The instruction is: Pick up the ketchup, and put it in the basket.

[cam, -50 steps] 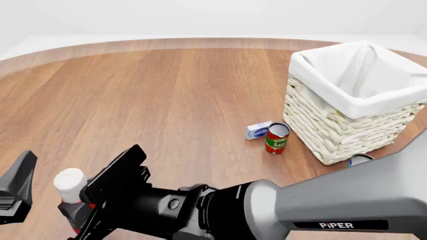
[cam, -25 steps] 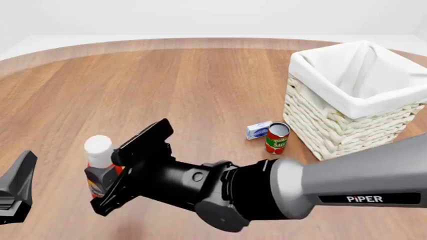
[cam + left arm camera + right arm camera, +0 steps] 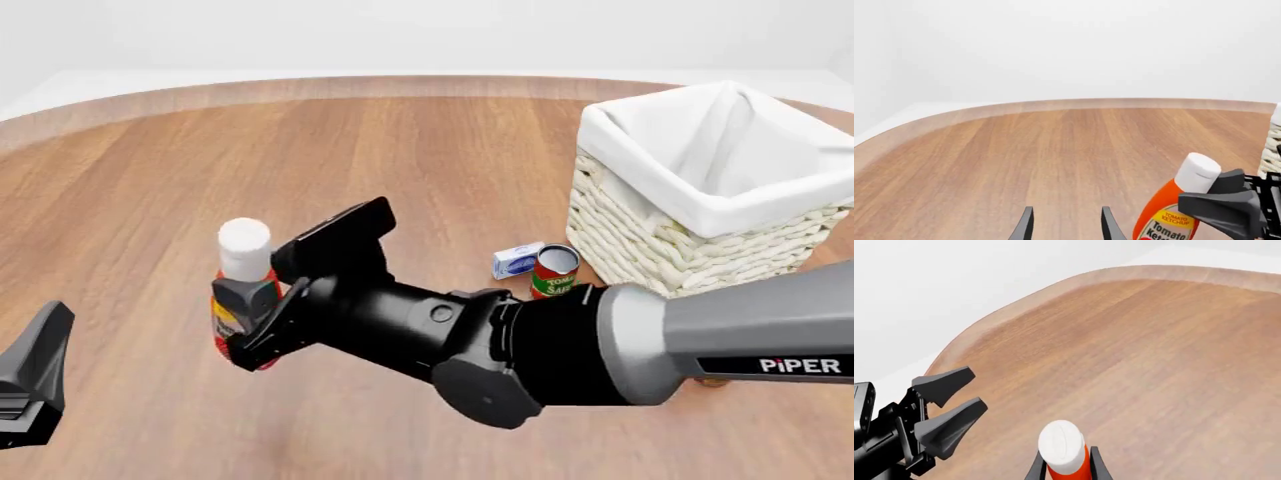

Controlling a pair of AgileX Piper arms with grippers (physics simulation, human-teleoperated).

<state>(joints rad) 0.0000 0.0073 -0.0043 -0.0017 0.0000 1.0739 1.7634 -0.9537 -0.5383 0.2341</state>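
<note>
The ketchup [image 3: 243, 285], a red-orange bottle with a white cap, stands nearly upright over the left-centre of the table, with my right gripper [image 3: 262, 310] shut on its body. In the right wrist view the cap [image 3: 1062, 442] shows between the two fingers. The left wrist view shows the ketchup [image 3: 1171, 212] with its label and the right gripper [image 3: 1227, 205] holding it. My left gripper [image 3: 1066, 227] is open and holds nothing, near the table's front left. The basket [image 3: 667, 265], cream wicker with a white liner, sits at the far right.
A small red-green tomato sauce can [image 3: 554, 275] and a small blue-white box [image 3: 517, 259] lie just left of the basket. The right arm [image 3: 641, 345] stretches across the front of the table. The left gripper [image 3: 947, 407] shows in the right wrist view.
The right gripper has carried the ketchup from the front-left corner up and to the right, toward the table's middle. The left arm has not moved.
</note>
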